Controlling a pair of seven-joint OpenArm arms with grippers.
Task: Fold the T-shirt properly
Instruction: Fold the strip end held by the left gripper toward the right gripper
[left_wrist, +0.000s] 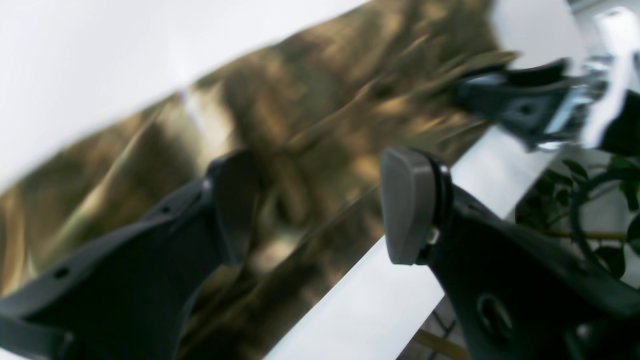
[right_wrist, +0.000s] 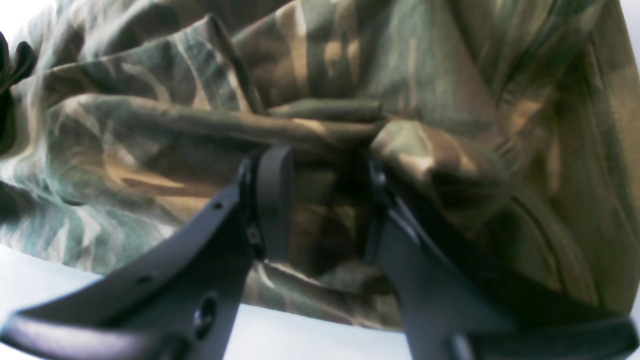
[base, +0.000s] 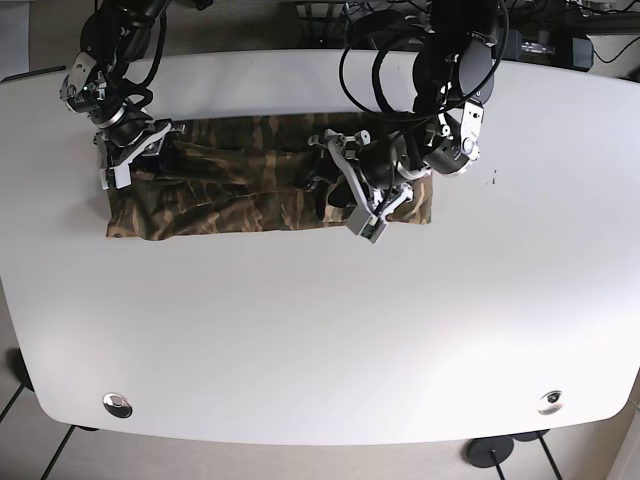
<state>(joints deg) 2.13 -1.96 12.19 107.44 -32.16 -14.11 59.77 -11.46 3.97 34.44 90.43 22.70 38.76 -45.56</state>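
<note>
The camouflage T-shirt (base: 220, 205) lies as a long creased strip across the far half of the white table (base: 320, 330). My right gripper (base: 135, 160) is at the strip's left end. In the right wrist view the gripper (right_wrist: 327, 200) has its jaws closed on a bunch of the T-shirt (right_wrist: 150, 135), and a fold drapes over one finger (right_wrist: 395, 230). My left gripper (base: 340, 190) is over the strip's right part. In the blurred left wrist view the gripper (left_wrist: 320, 205) is open and empty above the T-shirt (left_wrist: 325, 100), with the right gripper (left_wrist: 520, 107) at the far end.
The bare table (left_wrist: 75, 60) shows on both sides of the strip in the left wrist view. A green plant (left_wrist: 575, 200) stands beyond the table edge. Cables (base: 400, 30) and both arm bases are at the table's far side.
</note>
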